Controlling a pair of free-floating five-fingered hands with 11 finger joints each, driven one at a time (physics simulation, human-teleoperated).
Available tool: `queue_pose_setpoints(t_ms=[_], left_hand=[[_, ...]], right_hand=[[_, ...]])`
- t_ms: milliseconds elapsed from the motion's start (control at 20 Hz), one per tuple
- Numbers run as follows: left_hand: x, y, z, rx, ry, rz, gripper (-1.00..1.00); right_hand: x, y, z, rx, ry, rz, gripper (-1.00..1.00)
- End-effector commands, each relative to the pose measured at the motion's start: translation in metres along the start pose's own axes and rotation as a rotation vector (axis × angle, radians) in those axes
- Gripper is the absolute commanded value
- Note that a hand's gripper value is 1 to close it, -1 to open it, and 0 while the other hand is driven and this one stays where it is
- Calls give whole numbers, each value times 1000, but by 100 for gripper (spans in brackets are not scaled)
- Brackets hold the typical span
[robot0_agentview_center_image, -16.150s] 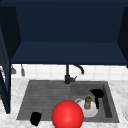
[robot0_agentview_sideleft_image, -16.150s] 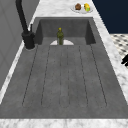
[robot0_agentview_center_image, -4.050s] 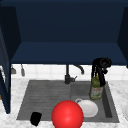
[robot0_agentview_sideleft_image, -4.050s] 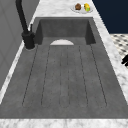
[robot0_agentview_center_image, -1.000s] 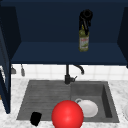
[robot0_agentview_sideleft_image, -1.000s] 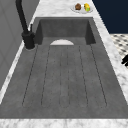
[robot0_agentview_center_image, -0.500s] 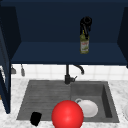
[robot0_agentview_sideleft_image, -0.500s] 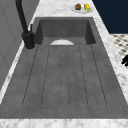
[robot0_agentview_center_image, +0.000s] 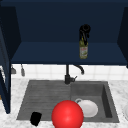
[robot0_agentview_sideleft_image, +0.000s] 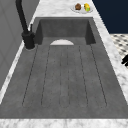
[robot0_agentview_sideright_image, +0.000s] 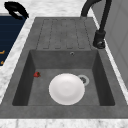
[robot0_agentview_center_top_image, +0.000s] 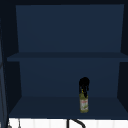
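— where's the right hand (robot0_agentview_center_image: 85, 31) just now?

— up in the open wall cabinet (robot0_agentview_center_image: 50, 53), sitting on top of the bottle (robot0_agentview_center_image: 83, 51). its fingers are curled down round the bottle's neck, gripping it. in the upper view the same hand (robot0_agentview_center_top_image: 84, 86) has the bottle (robot0_agentview_center_top_image: 84, 105) upright with its base at the front of the cabinet's bottom shelf (robot0_agentview_center_top_image: 50, 107); whether it rests on it i cannot tell.

— and the left hand (robot0_agentview_center_image: 35, 118)?

— low down by the front left corner of the sink (robot0_agentview_center_image: 27, 110), hanging in the air with nothing in it. it looks like a dark lump, so i cannot tell how its fingers stand.

— what else is about?

— a white plate (robot0_agentview_sideright_image: 66, 88) lying flat in the basin, just beside the drain, a black tap (robot0_agentview_center_image: 68, 75) behind the sink, a red ball (robot0_agentview_center_image: 67, 115) at the front edge, and a small dish of fruit (robot0_agentview_sideleft_image: 82, 7) on the counter beyond the basin.
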Motion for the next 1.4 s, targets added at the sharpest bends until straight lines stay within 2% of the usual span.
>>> queue_pose_setpoints(t_ms=[0, 150, 300, 500, 750, 900, 1150, 1350], left_hand=[[0, 0, 0, 0, 0, 0, 0], [0, 0, 0, 0, 0, 0, 0], [0, 0, 0, 0, 0, 0, 0], [0, 0, 0, 0, 0, 0, 0], [0, 0, 0, 0, 0, 0, 0], [0, 0, 0, 0, 0, 0, 0], [0, 0, 0, 0, 0, 0, 0], [0, 0, 0, 0, 0, 0, 0]], right_hand=[[-6, -5, -35, -33, 8, -9, 100], [-18, -11, -43, -73, 10, -22, 100], [-27, -22, -50, -21, -4, -46, 100], [-38, -33, -68, -4, -17, -60, 100], [-46, -40, -77, -47, 7, -51, 100], [-45, -36, -93, 23, -14, -31, 100], [-48, -40, -124, 110, -21, -39, 100], [-44, -45, -133, 147, 14, -28, 100]])
